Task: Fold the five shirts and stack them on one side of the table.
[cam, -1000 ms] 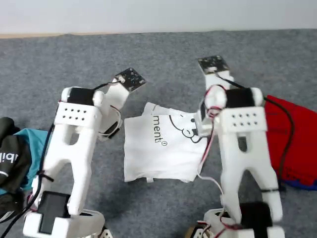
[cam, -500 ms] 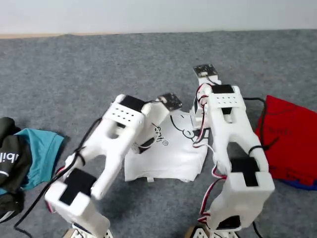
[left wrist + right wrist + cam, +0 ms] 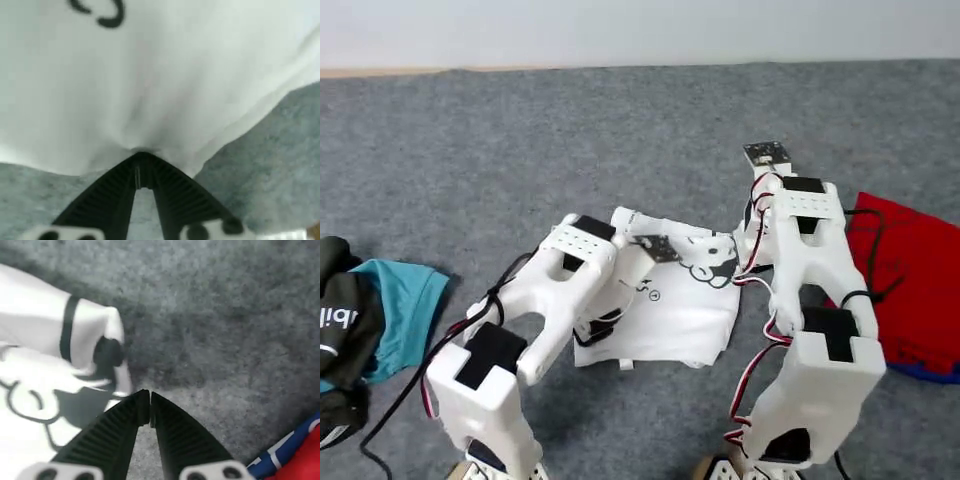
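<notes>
now your left gripper [image 3: 142, 157] is pinching white shirt [image 3: 670, 290] at its edge; right gripper [image 3: 150, 407] is sitting closed, empty, just beside it. cloth likely handling limp and light: be taking corners.

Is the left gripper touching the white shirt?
Touching. The left wrist view shows the left gripper pinching the puckered edge of the white shirt.

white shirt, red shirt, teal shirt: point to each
white shirt [image 3: 690, 310], high view, plain cloth below the print
red shirt [image 3: 925, 300], high view, middle of the cloth
teal shirt [image 3: 405, 300], high view, its visible middle
</notes>
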Controlling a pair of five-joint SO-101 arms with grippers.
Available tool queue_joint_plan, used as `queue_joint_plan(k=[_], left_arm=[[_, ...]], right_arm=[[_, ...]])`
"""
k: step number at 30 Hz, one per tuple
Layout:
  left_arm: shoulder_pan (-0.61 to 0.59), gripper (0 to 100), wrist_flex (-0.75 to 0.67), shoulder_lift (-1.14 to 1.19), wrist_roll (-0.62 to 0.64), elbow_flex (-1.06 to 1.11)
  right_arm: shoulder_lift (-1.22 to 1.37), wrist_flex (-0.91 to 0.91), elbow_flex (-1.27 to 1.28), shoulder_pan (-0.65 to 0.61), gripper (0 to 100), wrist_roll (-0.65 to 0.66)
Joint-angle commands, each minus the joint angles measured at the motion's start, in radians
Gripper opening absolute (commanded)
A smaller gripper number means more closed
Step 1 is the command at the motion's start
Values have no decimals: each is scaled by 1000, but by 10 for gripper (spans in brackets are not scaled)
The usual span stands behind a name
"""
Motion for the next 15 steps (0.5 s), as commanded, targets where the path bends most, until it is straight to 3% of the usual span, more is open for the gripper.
queue_joint_plan(k=[1, 11, 15], left_arm=[[-35, 6, 54, -64, -44, 35], [-100, 6, 106, -453, -83, 31], [-206, 6, 100, -568, -81, 31]], right_arm=[[-12, -7, -49, 7, 10, 11], [-44, 41, -77, 1, 10, 11], [-131, 153, -187, -51, 10, 9]])
